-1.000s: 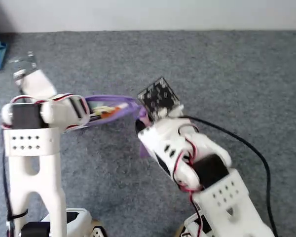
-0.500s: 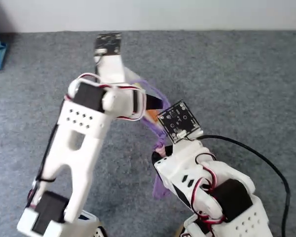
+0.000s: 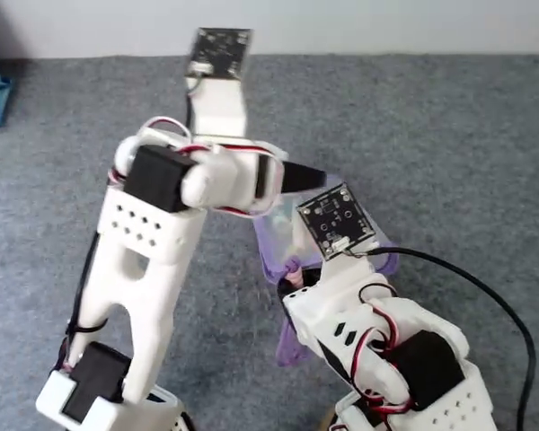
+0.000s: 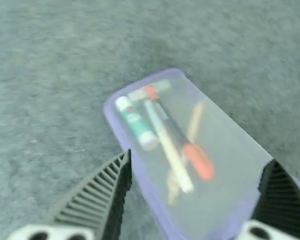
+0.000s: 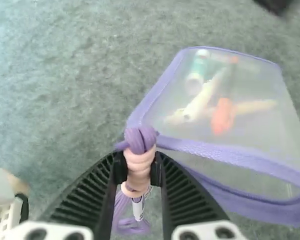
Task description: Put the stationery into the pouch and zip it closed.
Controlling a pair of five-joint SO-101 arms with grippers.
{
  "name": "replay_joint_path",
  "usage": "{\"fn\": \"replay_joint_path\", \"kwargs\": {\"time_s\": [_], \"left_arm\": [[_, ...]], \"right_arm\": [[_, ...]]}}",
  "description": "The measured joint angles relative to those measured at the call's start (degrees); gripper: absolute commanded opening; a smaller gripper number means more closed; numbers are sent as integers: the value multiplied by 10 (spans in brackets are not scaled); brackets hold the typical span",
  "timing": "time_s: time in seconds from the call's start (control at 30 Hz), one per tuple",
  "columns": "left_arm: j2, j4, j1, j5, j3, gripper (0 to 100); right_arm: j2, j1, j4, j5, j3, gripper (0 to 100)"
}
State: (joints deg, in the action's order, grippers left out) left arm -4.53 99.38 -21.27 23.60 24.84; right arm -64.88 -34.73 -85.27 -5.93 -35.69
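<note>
The right claw (image 5: 137, 167) pinches the purple cord pull with its pink bead (image 5: 138, 150). The pull sits at the near corner of the see-through, purple-edged fabric pouch (image 5: 240, 145), which stretches away from that claw over the grey carpet (image 5: 55, 75). The left claw (image 4: 197, 167) hangs spread wide with the pouch beneath its gap. The stationery (image 4: 162, 135), pens and a stick, is already inside. I judge only the zip remains, and I cannot tell how far it is shut.
</note>
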Motion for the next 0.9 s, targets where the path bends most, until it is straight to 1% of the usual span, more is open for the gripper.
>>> {"fn": "replay_joint_path", "kwargs": {"time_s": [0.17,0.27,0.33,0.5,0.6,0.67,0.83,0.9], "left_arm": [[0,0,69,-10,0,380],[-26,0,74,-47,-27,352],[-52,0,75,-55,-62,353],[-120,0,76,-67,-164,356],[-166,-2,48,-98,-223,356],[-197,-17,26,-113,-268,356],[-278,-81,-30,-130,-390,356],[-306,-117,-45,-149,-441,355]], "right_arm": [[-1,68,0,0,5,9],[-1,114,10,13,33,8],[-1,138,25,30,53,8],[-1,162,69,73,68,8],[-1,164,86,80,69,8],[-1,164,96,80,69,8],[0,165,105,81,69,8],[0,165,105,84,69,8]]}}
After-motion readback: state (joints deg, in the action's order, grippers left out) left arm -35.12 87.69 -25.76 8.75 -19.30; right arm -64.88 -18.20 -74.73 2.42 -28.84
